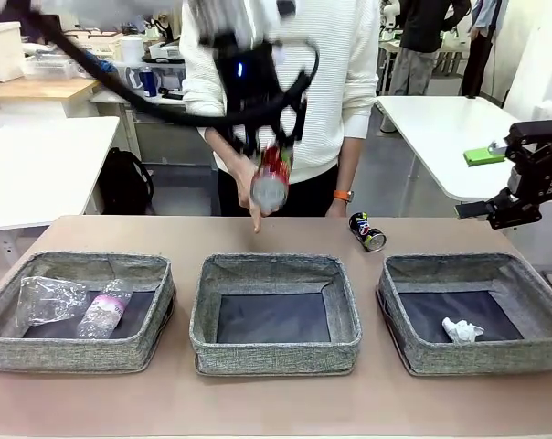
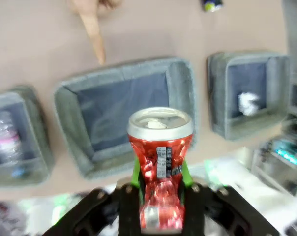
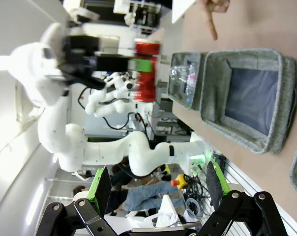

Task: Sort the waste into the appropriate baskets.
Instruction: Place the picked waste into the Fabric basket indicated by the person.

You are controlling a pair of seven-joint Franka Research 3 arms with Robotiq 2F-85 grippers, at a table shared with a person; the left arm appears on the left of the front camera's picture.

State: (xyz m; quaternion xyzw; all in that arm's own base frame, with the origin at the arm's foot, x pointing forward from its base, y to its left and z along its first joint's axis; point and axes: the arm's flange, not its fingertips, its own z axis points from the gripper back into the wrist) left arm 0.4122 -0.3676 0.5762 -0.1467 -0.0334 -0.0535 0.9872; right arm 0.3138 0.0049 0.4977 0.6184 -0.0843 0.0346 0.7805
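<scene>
One red metal can [image 2: 160, 167] is being gripped by the left claw [image 1: 269, 146] above the middle basket [image 1: 274, 352]; it should be lowered centred before being released. The right claw [image 3: 156, 189] is being held open.

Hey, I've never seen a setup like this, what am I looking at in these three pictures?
Two white robot arms share a brown table with a person. One picture looks across it; the others come from wrist cameras. The left gripper holds a dented red metal can above three grey fabric baskets. The right gripper waits open. The person's hand points by the middle basket. A dark printed can lies on the table.
</scene>
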